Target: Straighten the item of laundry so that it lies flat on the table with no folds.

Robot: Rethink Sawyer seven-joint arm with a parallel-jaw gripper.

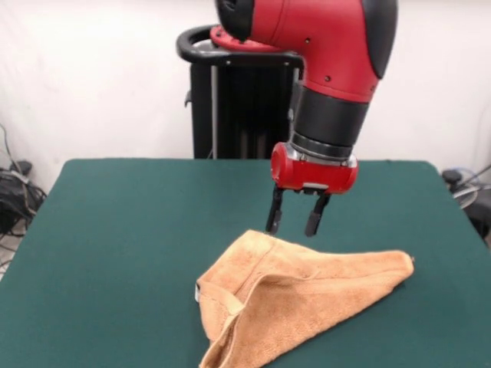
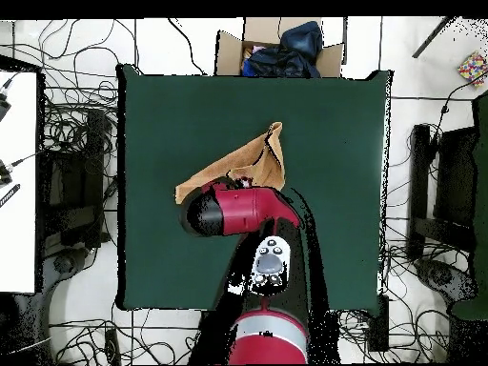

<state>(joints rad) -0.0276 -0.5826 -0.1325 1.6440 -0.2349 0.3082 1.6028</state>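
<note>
The orange-tan towel (image 1: 295, 295) lies crumpled and folded over itself on the dark green table (image 1: 123, 230), a raised ridge running down its middle and a small white tag at its left edge. In the overhead view the towel (image 2: 250, 162) shows partly hidden under the arm. My gripper (image 1: 297, 226) hangs just above the towel's far edge, fingers open and pointing down, holding nothing. The red arm (image 2: 238, 210) hides the gripper in the overhead view.
The robot's black pedestal (image 1: 230, 100) stands behind the table. A cardboard box with dark cloth (image 2: 281, 50) sits beyond the table's far edge in the overhead view. Cables lie on the floor around the table.
</note>
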